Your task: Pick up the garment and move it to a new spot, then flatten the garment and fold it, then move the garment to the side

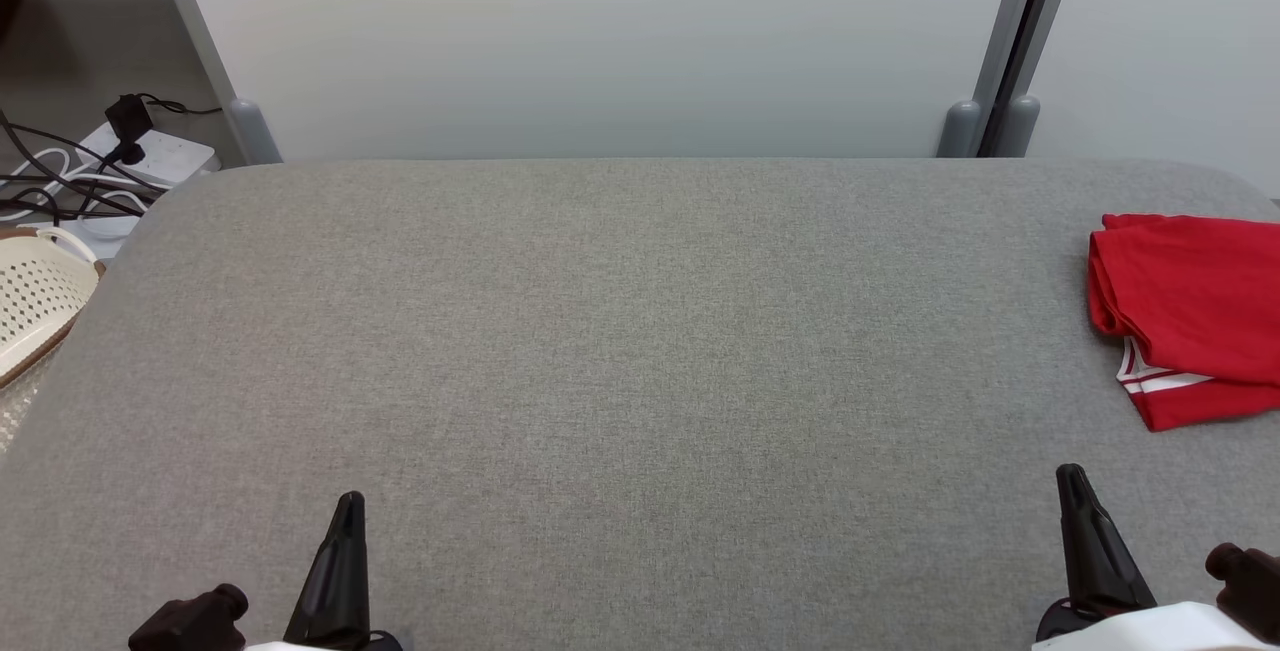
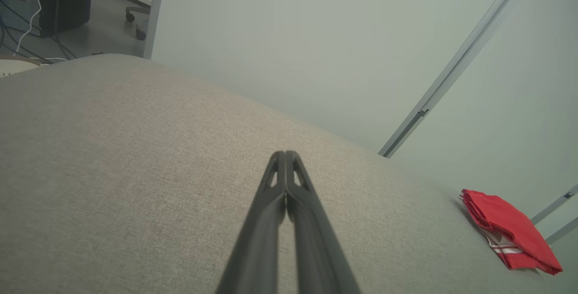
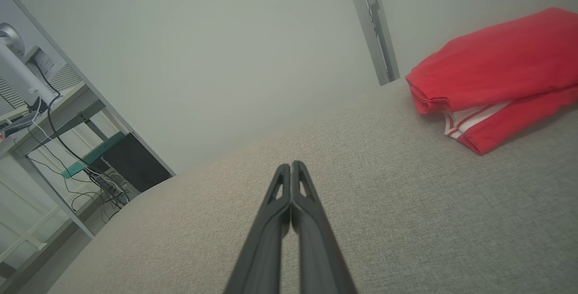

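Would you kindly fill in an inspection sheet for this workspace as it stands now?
Surface: grey fabric table, smooth, rounded far corners.
Job's things: red garment, folded, white stripes showing, lying at the right side.
Clutter: cream perforated basket beyond the left edge.
Grippers: left gripper and right gripper both shut, empty, apart from the garment.
Cables: black and white leads at a power strip, far left.
Surroundings: pale partition wall, grey post.

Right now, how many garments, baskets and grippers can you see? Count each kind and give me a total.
Folded red garment with white stripes: 1
Cream perforated plastic basket: 1
Grippers with two long dark fingers: 2, the left gripper and the right gripper, both shut
Total: 4
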Motion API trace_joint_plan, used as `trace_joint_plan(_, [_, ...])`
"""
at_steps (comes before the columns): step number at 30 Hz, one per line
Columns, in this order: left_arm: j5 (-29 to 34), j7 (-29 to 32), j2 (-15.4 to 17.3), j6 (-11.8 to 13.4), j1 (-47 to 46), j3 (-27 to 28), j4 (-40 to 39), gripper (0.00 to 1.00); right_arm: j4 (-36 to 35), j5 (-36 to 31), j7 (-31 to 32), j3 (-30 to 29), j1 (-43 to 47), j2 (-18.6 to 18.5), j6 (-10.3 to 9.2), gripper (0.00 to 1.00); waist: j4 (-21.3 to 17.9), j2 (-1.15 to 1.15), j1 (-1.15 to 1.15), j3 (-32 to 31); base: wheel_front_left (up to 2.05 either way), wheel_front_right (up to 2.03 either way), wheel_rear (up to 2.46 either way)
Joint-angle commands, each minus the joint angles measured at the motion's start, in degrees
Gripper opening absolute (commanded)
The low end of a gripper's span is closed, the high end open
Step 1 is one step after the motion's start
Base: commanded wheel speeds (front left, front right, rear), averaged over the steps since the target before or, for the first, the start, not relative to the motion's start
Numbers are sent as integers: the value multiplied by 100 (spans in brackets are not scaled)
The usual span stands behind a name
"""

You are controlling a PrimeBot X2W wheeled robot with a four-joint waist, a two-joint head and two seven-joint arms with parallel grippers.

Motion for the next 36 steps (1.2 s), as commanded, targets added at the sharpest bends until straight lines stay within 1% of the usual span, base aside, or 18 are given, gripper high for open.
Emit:
trace_joint_plan(1, [-129,21,55,-71,-320,94,-109,0,-99,133,38,0,-247,-80,1,0,-1,0,-1,2,0,0,0])
trace_joint_plan(36, [-2389,588,93,-210,-698,342,203,0,128,2387,587,-213,-527,-95,1,0,-45,0,-1,84,0,0,0])
